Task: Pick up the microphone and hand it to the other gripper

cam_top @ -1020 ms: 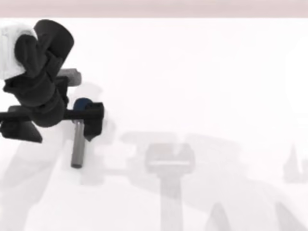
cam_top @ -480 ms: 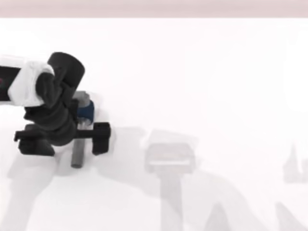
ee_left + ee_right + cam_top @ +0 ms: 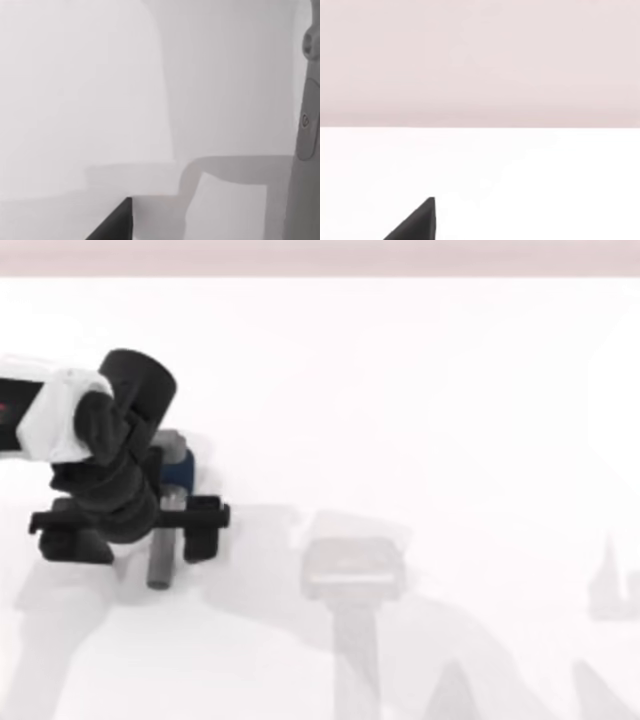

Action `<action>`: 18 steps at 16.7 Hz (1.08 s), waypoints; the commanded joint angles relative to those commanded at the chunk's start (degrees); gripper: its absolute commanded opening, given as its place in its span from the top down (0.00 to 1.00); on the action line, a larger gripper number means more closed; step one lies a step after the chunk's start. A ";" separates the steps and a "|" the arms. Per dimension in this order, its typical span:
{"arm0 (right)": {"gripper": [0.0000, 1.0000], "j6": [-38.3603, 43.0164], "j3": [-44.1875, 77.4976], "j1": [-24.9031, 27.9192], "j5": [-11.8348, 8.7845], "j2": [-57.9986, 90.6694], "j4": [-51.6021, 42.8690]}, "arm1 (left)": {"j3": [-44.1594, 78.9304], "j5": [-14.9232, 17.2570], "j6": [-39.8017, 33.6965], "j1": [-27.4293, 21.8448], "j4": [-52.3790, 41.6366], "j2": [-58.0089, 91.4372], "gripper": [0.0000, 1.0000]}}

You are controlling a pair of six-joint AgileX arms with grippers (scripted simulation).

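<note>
Left gripper (image 3: 168,523) sits low over the microphone (image 3: 164,530) at the table's left side, its two black fingers (image 3: 205,528) set either side of the slim grey handle – whether they are clenched on it or just straddling it cannot be told. The microphone lies on the white table (image 3: 420,390) with its dark blue head toward the far side and the handle's end sticking out toward the near side, past the fingers. The left arm's black wrist and pale grey capsule crowd the head from the far-left. In the left wrist view the grey handle (image 3: 306,150) runs along one edge, one dark fingertip (image 3: 116,224) showing. To the right the tabletop is open, only shadows across it. The right gripper shows a single dark fingertip (image 3: 417,222) in its own wrist view – its state cannot be told.
</note>
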 joint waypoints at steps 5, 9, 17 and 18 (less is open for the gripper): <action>0.00 0.00 0.00 0.00 0.00 0.00 0.00 | 0.00 0.00 0.00 0.00 0.00 0.00 0.68; 0.00 0.00 0.00 0.00 0.00 0.00 0.00 | 0.00 0.00 0.00 0.00 0.00 0.00 0.98; 0.00 0.00 0.00 0.00 0.00 0.00 0.00 | 0.00 0.00 0.00 0.00 0.00 0.00 1.00; 0.00 0.00 0.00 0.00 0.00 0.00 0.00 | 0.60 -3.64 2.51 0.50 -2.68 -3.14 1.00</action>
